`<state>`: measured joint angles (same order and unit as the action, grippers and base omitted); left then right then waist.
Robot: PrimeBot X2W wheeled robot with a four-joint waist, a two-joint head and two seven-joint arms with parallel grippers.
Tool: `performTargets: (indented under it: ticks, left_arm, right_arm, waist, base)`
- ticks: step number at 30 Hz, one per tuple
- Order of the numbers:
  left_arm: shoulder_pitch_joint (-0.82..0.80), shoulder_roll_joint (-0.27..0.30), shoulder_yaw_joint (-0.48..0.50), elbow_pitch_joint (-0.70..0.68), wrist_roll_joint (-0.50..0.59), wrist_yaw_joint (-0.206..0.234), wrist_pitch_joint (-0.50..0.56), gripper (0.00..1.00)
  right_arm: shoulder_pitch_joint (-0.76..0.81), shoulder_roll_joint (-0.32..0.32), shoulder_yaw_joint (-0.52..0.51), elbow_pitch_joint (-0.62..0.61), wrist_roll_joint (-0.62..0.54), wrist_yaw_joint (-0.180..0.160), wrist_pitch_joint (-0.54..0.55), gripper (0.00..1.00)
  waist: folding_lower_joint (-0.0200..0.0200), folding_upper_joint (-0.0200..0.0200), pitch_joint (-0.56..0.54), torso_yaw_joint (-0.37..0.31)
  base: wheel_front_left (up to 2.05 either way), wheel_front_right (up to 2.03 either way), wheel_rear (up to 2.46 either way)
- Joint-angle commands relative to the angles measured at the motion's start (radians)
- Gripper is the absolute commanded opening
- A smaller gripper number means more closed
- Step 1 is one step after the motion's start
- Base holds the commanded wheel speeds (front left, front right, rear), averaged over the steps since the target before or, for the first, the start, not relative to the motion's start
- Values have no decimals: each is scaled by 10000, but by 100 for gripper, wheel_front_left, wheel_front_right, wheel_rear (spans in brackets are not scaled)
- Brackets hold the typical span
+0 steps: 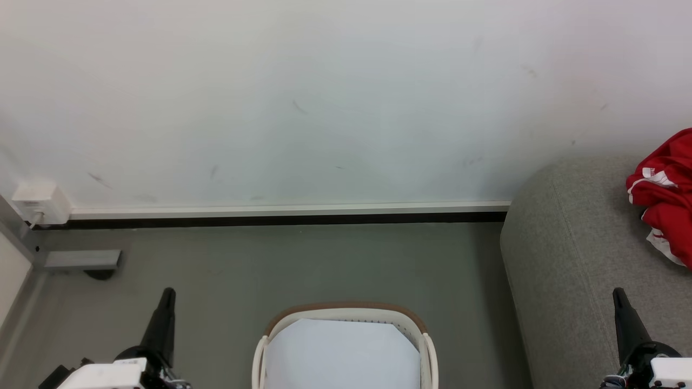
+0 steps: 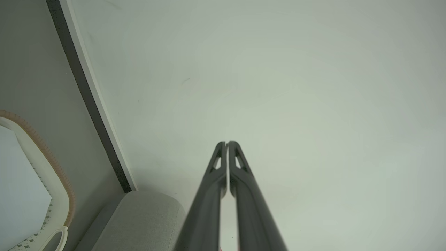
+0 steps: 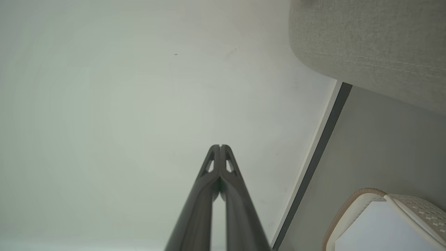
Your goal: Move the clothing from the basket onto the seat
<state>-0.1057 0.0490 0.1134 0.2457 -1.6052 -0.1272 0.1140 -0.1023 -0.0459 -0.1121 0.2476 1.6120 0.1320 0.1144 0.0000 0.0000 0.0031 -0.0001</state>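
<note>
Down at the lower corners of the head view, both grippers are pinched fully closed, fingertips together, holding nothing. The left gripper [image 1: 168, 295] hangs over the grey floor [image 1: 270, 265], and the right gripper [image 1: 619, 296] shows against the seat [image 1: 573, 243]. The basket [image 1: 346, 310] sits between them, plain white inside. The clothing [image 1: 667, 189] lies bunched on the seat at far right, well clear of both.

Pretty even, soft indoor light, no harsh glare; wrist views bend the skirting board [image 2: 94, 115], corners dim.
</note>
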Motion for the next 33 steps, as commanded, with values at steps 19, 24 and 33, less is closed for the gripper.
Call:
performTargets:
  ticks: [19,24,33]
  left_arm:
    - [-82,22,24,1,-138,-67,42,0]
    - [-82,22,24,0,-137,-67,41,0]
    - [-82,22,23,-1,-137,-67,41,0]
  right_arm:
    - [-133,-80,-43,-52,20,-24,28,0]
    - [-133,-79,-43,-52,20,-24,28,0]
    - [-132,-79,-42,-52,21,-24,27,0]
  waist:
    - [0,0,0,1]
    - [0,0,0,1]
    - [0,0,0,1]
  base:
    - [0,0,0]
    - [0,0,0]
    - [0,0,0]
